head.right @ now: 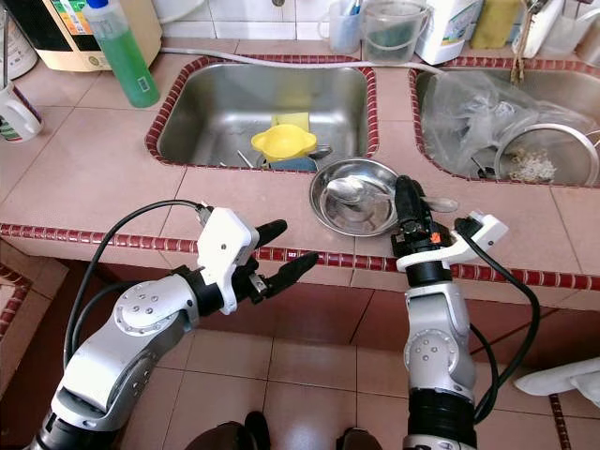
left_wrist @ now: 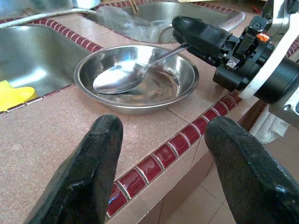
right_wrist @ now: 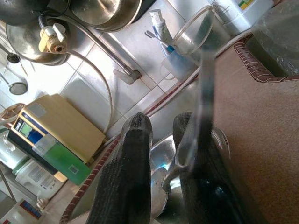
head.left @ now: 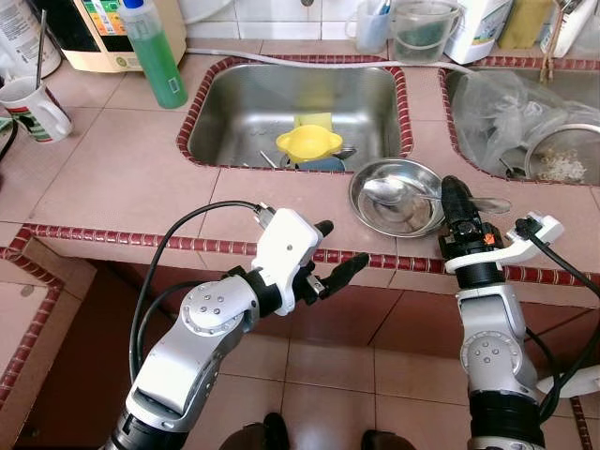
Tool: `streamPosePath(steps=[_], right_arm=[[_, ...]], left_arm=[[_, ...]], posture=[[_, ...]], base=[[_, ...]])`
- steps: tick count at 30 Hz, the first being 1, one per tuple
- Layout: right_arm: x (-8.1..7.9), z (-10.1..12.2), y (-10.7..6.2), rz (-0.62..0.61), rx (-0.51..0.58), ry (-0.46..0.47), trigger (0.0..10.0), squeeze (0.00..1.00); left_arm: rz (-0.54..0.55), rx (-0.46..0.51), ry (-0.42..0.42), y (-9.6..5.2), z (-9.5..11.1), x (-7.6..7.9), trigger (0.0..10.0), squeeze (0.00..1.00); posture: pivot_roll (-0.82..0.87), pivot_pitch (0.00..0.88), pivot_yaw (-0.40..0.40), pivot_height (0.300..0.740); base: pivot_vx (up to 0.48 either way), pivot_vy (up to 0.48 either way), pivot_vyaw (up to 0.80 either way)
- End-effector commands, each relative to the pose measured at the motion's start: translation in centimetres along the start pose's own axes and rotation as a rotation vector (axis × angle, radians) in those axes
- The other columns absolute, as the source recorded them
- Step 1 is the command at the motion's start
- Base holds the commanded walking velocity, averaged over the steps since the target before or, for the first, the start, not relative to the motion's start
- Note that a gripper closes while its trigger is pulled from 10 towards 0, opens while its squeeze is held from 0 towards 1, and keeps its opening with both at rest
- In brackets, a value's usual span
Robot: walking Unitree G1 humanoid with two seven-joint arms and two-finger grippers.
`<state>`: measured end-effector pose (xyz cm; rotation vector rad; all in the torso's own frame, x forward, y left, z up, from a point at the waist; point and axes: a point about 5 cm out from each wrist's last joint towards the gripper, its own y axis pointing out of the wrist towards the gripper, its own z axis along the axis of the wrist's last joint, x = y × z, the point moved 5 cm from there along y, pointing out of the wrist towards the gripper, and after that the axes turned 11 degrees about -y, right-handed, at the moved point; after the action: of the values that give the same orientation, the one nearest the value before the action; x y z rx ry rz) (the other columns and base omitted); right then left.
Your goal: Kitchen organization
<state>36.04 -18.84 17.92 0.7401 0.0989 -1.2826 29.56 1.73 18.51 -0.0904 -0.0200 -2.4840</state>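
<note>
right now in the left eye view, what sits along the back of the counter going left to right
white mug → green bottle → cup with toothbrushes → clear measuring jug → white jug

Pink tiled countertop [head.left: 122,159] with dark-red edging, shallow round steel bowl [head.left: 398,202] just beside right gripper [head.left: 457,202], green soap bottle [head.left: 155,52], white mug [head.left: 33,108] well apart
</note>
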Motion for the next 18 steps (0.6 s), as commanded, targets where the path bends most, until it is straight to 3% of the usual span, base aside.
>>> streamPosePath(steps=[1, 10, 18], right_arm=[[1.3, -2.1, -1.4, -0.073, -0.077, 0.038, 0.0, 0.00], [1.2, -1.3, 0.5, -0.052, -0.056, 0.033, 0.0, 0.00], [0.1, -0.6, 2.1, -0.006, -0.021, 0.042, 0.0, 0.00]], left_arm=[[0.001, 0.009, 0.017, -0.1, 0.4, -0.1, 10.0, 0.00], [0.020, 0.015, 0.025, -0.2, 0.8, -0.6, 10.0, 0.00], [0.034, 0.018, 0.028, -0.4, 0.9, -0.8, 10.0, 0.00]], posture=[[-0.07, 0.212, 0.084, 0.740], [-0.05, 0.215, 0.088, 0.740], [-0.04, 0.212, 0.089, 0.740]], base=[[0.000, 0.000, 0.00], [0.000, 0.000, 0.00], [0.000, 0.000, 0.00]])
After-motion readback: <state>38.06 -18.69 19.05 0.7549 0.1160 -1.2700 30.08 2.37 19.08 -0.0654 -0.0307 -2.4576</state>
